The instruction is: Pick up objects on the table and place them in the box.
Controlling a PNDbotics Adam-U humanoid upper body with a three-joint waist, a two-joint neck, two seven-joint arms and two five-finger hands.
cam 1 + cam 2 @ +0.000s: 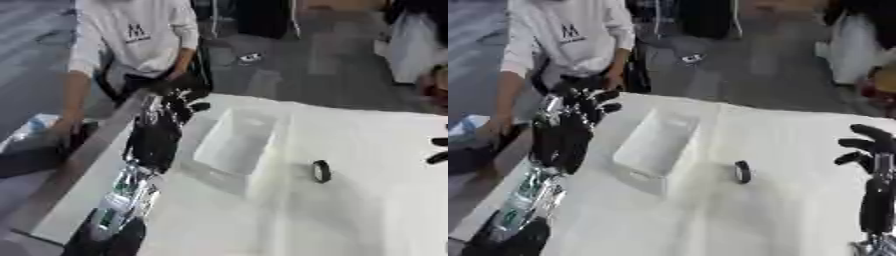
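Observation:
A white rectangular box (234, 145) sits on the white table (350, 210), open side up, and nothing shows inside it. A small black ring-shaped thing (321, 171) stands on edge on the table just right of the box. My left hand (579, 107) is raised at the box's far left corner, fingers spread and relaxed, holding nothing. My right hand (866, 147) is at the right edge, well right of the ring, fingers loosely curved and apart, with nothing in it.
The table's left edge (83, 165) runs diagonally beside my left arm. A person in a white shirt (131, 35) sits at the far left corner, off the table. Bare table surface lies in front of the box and ring.

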